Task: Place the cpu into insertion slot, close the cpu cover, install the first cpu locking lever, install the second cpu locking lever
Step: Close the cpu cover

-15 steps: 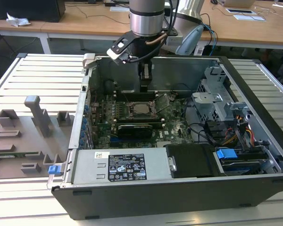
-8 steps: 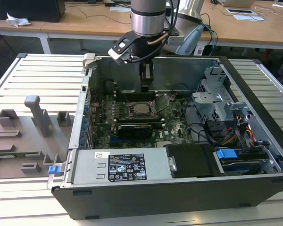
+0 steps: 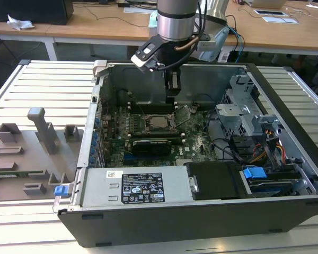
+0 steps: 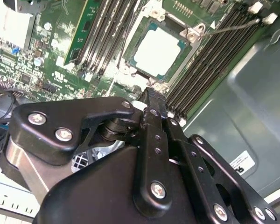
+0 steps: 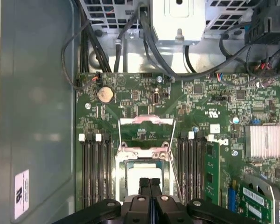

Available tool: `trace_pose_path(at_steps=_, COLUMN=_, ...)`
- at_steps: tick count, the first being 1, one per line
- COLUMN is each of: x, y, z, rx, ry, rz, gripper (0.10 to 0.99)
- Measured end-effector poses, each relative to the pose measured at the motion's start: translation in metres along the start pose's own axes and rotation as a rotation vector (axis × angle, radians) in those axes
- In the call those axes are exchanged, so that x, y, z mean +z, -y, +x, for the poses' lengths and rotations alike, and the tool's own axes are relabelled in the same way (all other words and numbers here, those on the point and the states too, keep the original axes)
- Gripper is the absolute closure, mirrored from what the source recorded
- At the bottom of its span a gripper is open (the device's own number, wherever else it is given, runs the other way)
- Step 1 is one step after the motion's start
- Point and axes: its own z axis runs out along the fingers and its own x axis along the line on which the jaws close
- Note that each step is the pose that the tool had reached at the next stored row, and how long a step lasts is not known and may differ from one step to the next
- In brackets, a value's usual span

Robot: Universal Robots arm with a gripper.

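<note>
Step, judged: close cpu cover (image 3: 183,114) | raised at 2 o'clock of cpu (image 3: 160,123), exterior view | gripper (image 3: 171,94) pinched narrow, empty | needs push on cover's free edge

Exterior view looks down obliquely from high, off-arm, over whole open computer case (image 3: 164,233); both wrist views sit close above motherboard (image 4: 37,70) (image 5: 144,102), facing down; all three share cpu (image 3: 160,123) (image 4: 158,51) (image 5: 142,171).
</note>
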Motion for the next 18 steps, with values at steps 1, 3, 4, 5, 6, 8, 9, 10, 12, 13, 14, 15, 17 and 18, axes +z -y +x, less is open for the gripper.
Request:
trace_pose_path(at_steps=1, x=0.0001, y=-0.0024, z=0.0000, rx=0.000, ry=0.0001, rz=0.000, gripper=0.980)
trace_pose_path(at_steps=3, x=0.0003, y=-0.0078, z=0.0000, rx=0.000, ry=0.0003, rz=0.000, gripper=0.980)
trace_pose_path(at_steps=4, x=0.0006, y=-0.0124, z=0.0000, rx=0.000, ry=0.0005, rz=0.000, gripper=0.980)
trace_pose_path(at_steps=5, x=0.0006, y=-0.0144, z=0.0000, rx=0.000, ry=0.0007, rz=0.000, gripper=0.980)
trace_pose_path(at_steps=6, x=0.0008, y=-0.0174, z=0.0000, rx=0.000, ry=0.0008, rz=0.000, gripper=0.980)
trace_pose_path(at_steps=8, x=0.0009, y=-0.0206, z=0.0000, rx=0.000, ry=0.0009, rz=0.001, gripper=0.980)
trace_pose_path(at_steps=9, x=0.0010, y=-0.0216, z=0.0000, rx=0.000, ry=0.0008, rz=0.001, gripper=0.980)
trace_pose_path(at_steps=10, x=0.0011, y=-0.0237, z=0.0000, rx=0.000, ry=0.0009, rz=0.001, gripper=0.980)
trace_pose_path(at_steps=12, x=0.0012, y=-0.0281, z=0.0000, rx=0.000, ry=0.0010, rz=0.001, gripper=0.980)
trace_pose_path(at_steps=13, x=0.0013, y=-0.0297, z=0.0000, rx=0.000, ry=0.0010, rz=0.001, gripper=0.980)
trace_pose_path(at_steps=14, x=0.0014, y=-0.0315, z=0.0000, rx=0.000, ry=0.0012, rz=0.001, gripper=0.980)
trace_pose_path(at_steps=15, x=0.0015, y=-0.0333, z=0.0001, rx=0.000, ry=0.0013, rz=0.001, gripper=0.980)
trace_pose_path(at_steps=17, x=0.0017, y=-0.0379, z=0.0002, rx=0.000, ry=0.0028, rz=0.001, gripper=0.980)
trace_pose_path(at_steps=18, x=0.0018, y=-0.0389, z=0.0002, rx=0.000, ry=0.0031, rz=0.002, gripper=0.980)
